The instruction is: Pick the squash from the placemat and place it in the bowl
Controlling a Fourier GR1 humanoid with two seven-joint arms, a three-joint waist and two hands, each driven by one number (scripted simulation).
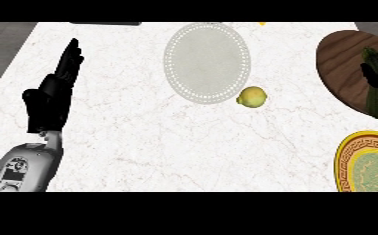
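The white marble bench point(148, 129) fills the view; at 12 o'clock lies a pale grey disc point(207, 61) with a beaded rim, and at 3 o'clock a dark wooden placemat point(341, 71) runs off the right edge; the left hand point(53, 91) rests at 9 o'clock, its fingers point(71, 59) straight, close together and holding nothing; at 4 o'clock sits the bowl point(344, 161), yellow-rimmed with a green centre and partly cut off; the squash point(371, 98) appears to be the long green shape lying on the placemat at the very edge of the view, most of it hidden; a small yellow-green round fruit point(252, 97) sits on the bare bench, touching or just beside the disc at its 5 o'clock, well apart from the placemat; a dark shape crossing the squash is probably the right hand point(368, 74), but too little shows to tell whether it is closed on anything; judging from its look, the squash is stiff, fairly light and smooth-skinned, so likely to roll or slip; taking it across the middle of its length would probably suit best; the bowl lies near, toward 6 o'clock from the placemat, so the carry is short.
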